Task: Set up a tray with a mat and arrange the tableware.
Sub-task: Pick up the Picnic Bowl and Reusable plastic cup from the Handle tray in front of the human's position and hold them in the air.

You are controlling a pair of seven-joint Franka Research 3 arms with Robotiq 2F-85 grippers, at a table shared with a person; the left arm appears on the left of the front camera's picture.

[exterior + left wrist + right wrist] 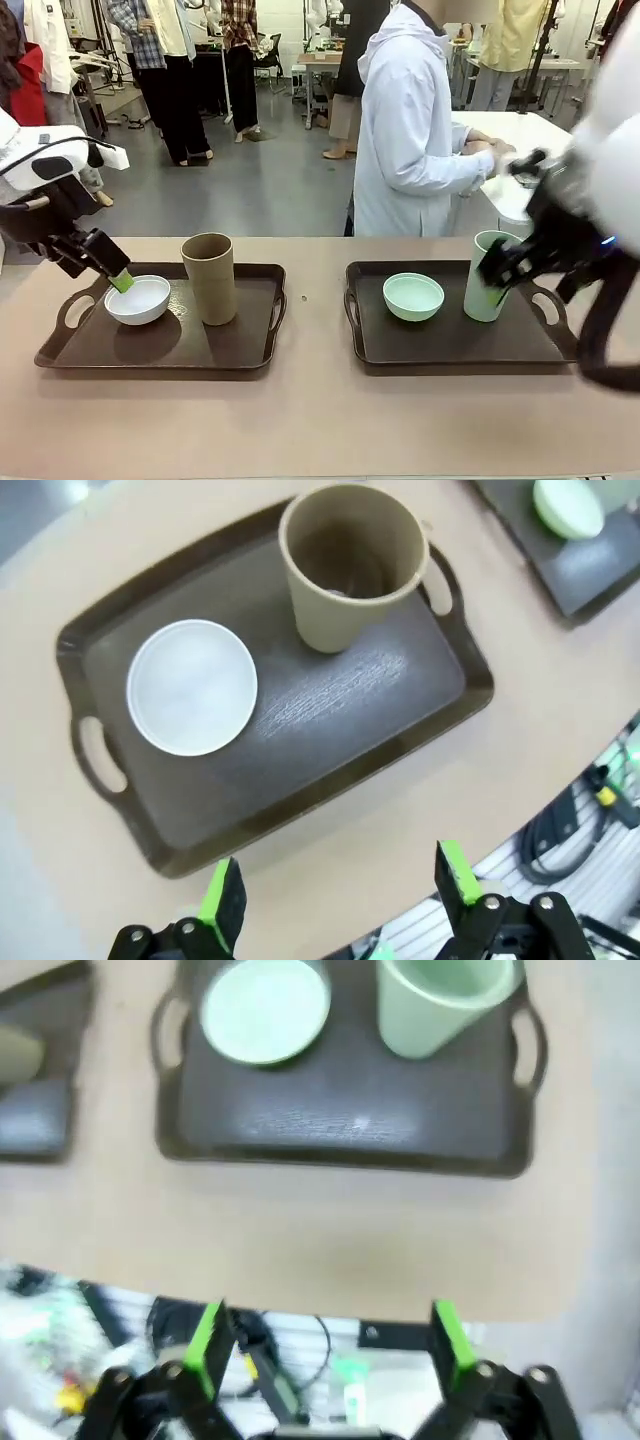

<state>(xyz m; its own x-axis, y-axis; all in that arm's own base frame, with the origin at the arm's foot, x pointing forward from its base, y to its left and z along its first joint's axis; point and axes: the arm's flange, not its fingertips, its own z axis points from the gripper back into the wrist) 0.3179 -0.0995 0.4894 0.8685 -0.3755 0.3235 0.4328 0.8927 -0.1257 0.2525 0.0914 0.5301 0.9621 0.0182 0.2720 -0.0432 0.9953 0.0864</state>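
Tabletop (320, 420): person (410, 140) behind both trays (170, 345).

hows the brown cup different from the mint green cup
The brown cup is tan-brown; the mint green cup is pale green. The brown cup stands on the left tray beside the white bowl; the mint green cup stands on the right tray beside the mint green bowl. Both are tall, handleless and upright.
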